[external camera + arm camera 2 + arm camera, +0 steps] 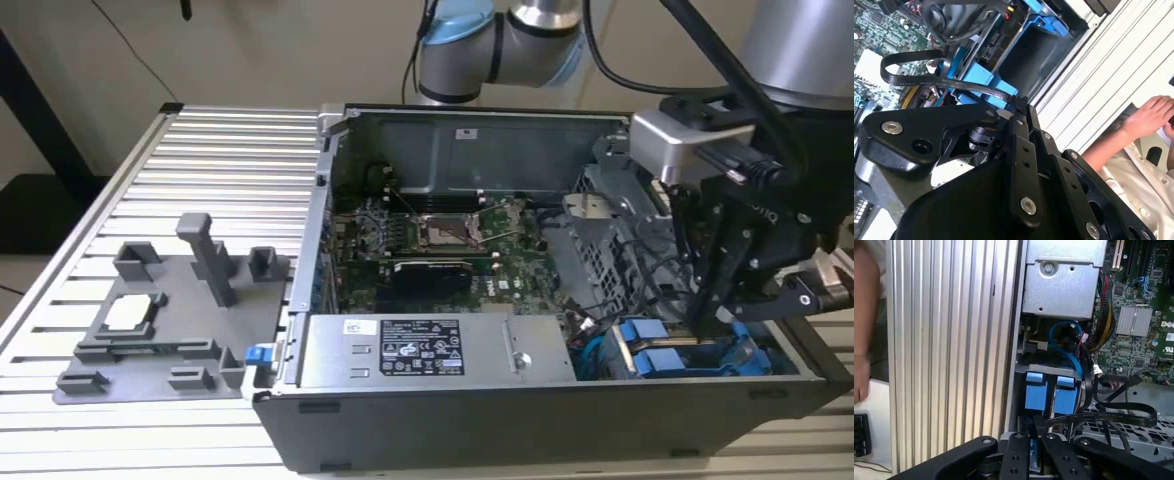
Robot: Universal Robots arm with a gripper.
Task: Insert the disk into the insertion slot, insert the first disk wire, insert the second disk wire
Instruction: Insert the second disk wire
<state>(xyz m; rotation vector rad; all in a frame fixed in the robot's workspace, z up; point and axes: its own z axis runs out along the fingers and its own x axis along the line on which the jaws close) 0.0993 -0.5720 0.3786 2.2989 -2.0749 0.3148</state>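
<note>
The pincer is pinched shut on the plug end of a flat black wire, seen in both wrist views, and it hangs low in the open case at the corner on the exterior view's right. The disk sits in the slot there, its blue carrier tabs facing up between the grey walls. So the disk looks seated, and the wire work is in hand.

The risks I judge from here:
- The wire loops back toward the board. If it drags or twists, the plug may turn in the grip and meet its socket crooked.
- Other cables, blue and multicoloured, crowd the bay. The fingers could snag one.
- A skewed push could bend the connector or shift the disk in its carrier.
- A person's hand rests on the counter just outside the case, near the arm's reach.
</note>
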